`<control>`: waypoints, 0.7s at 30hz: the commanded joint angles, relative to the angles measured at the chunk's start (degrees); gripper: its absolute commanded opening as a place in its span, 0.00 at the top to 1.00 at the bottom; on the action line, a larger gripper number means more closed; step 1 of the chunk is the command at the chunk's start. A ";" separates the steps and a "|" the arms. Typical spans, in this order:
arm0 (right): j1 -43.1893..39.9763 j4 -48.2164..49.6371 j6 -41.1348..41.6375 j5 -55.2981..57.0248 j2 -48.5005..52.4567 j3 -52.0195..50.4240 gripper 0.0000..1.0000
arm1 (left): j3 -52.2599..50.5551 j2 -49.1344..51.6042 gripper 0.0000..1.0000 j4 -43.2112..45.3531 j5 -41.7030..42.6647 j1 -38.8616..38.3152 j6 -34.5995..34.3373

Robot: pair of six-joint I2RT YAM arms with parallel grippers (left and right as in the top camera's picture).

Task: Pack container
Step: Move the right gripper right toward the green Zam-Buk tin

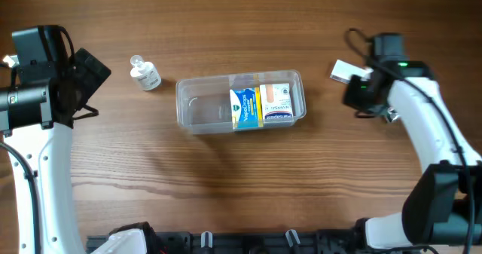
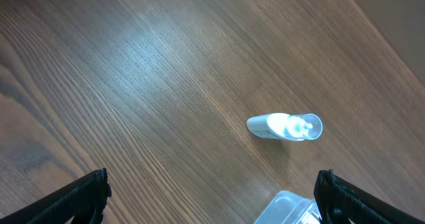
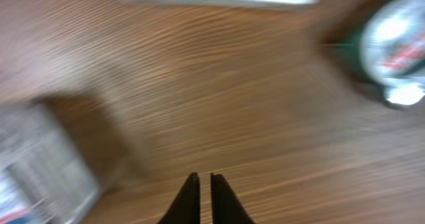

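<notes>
Left gripper [image 2: 212,201] spread wide (empty), right gripper [image 3: 204,192] pressed together, near container [image 1: 197,107]

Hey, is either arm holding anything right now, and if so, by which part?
Nothing is held. The left gripper is open and empty, near the small bottle; the right gripper is shut with nothing in it.

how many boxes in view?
3. Two side by side in the right half of the clear container: a blue-yellow box and an orange-white box. A white box lies outside, by the right arm. More may hide under it.
</notes>
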 commanded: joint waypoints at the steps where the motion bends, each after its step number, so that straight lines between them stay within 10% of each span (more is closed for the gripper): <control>1: -7.82 -0.79 -1.88 1.38 0.48 0.42 0.90 | 0.61 -0.20 0.00 -0.04 -0.33 0.31 0.07; 5: -14.19 1.16 -5.33 1.60 0.48 0.42 0.75 | 0.61 -0.20 0.00 -0.07 -0.33 0.31 0.07; 11: -19.96 6.21 -17.73 1.75 0.48 0.39 0.00 | 0.61 -0.20 0.00 -0.04 -0.33 0.31 0.07; 21: -23.71 11.32 -12.57 4.48 0.55 0.00 0.00 | 0.61 -0.20 0.00 -0.07 -0.33 0.31 0.07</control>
